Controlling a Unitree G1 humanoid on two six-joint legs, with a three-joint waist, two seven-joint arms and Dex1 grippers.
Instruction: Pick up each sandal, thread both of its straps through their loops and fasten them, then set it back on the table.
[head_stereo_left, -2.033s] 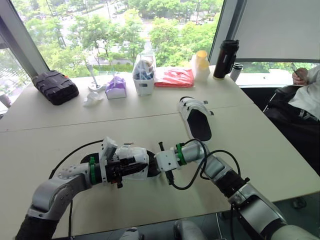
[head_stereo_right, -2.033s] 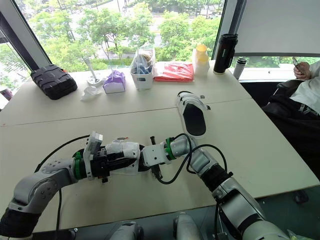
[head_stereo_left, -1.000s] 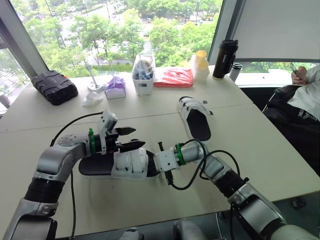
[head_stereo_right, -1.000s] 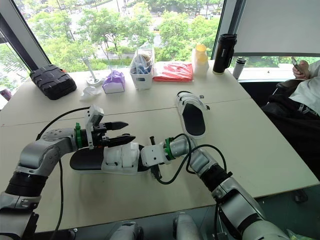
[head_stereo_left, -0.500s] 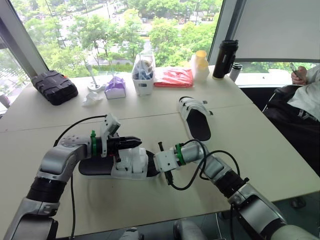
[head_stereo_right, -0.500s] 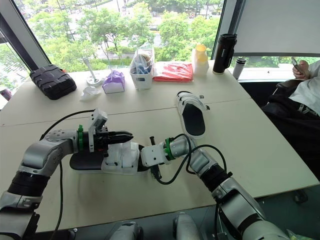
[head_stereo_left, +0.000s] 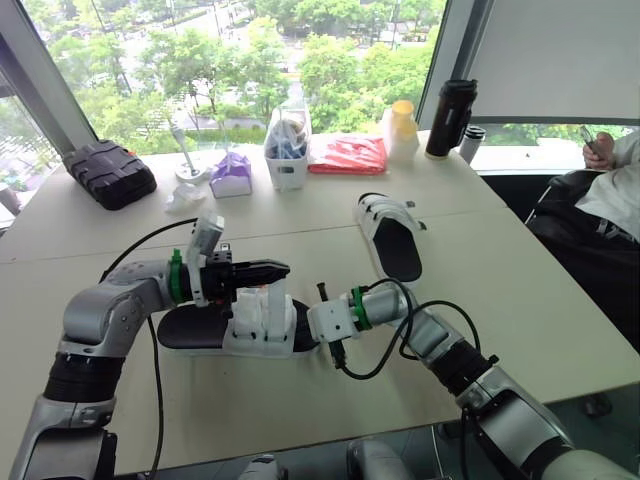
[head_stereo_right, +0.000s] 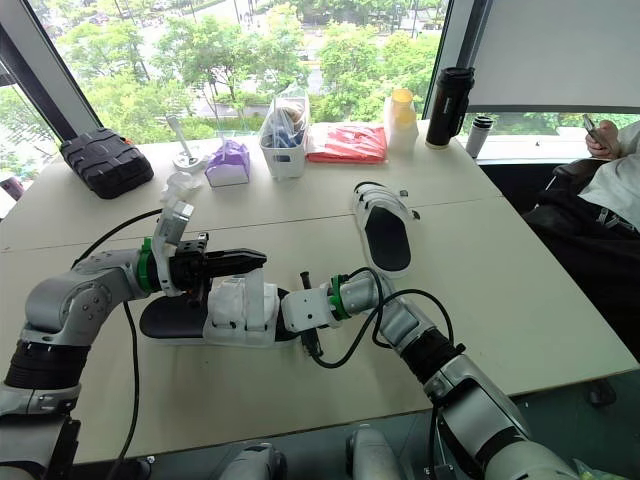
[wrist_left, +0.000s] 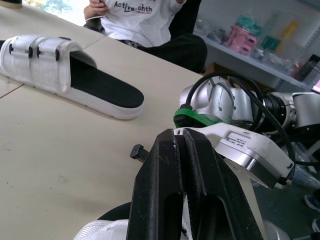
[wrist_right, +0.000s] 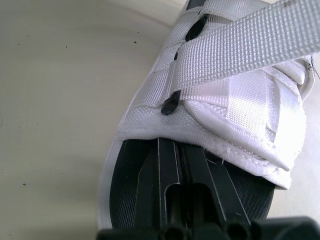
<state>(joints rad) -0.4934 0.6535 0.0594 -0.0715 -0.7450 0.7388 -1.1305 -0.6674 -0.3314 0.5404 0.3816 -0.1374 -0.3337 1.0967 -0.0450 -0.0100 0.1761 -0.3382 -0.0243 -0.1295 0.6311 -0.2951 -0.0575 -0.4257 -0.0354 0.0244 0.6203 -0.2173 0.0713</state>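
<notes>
Lying flat on the worktop (head_stereo_left: 520, 300), close to the robot, is the near sandal (head_stereo_left: 200, 335), w/ a black sole & a white top. One white strap (wrist_right: 240, 47) is pulled up tight off the white top. The other beside it lies down.

The left hand (head_stereo_left: 280, 268) hangs just over those straps. Its two black fingers (wrist_left: 160, 190) are pressed together, and a bit of white shows between them low down (it looks like the strap, so the hand is clamped on it).

The right hand (wrist_right: 176, 150) is at the open end of the same sandal. Its fingers are together, side by side, w/ the tips pushed in under the white top, just over the black sole. I can't tell if they pinch anything.

The 2nd sandal (head_stereo_left: 390, 240) lies farther back & to the right, well apart from both hands. Its straps are flat.

Along the window side of the worktop sit a black case (head_stereo_left: 110, 173), a white bin (head_stereo_left: 288, 150), a red pack (head_stereo_left: 350, 155) & a dark flask (head_stereo_left: 452, 118). A person (head_stereo_left: 615, 180) sits off the right end.
</notes>
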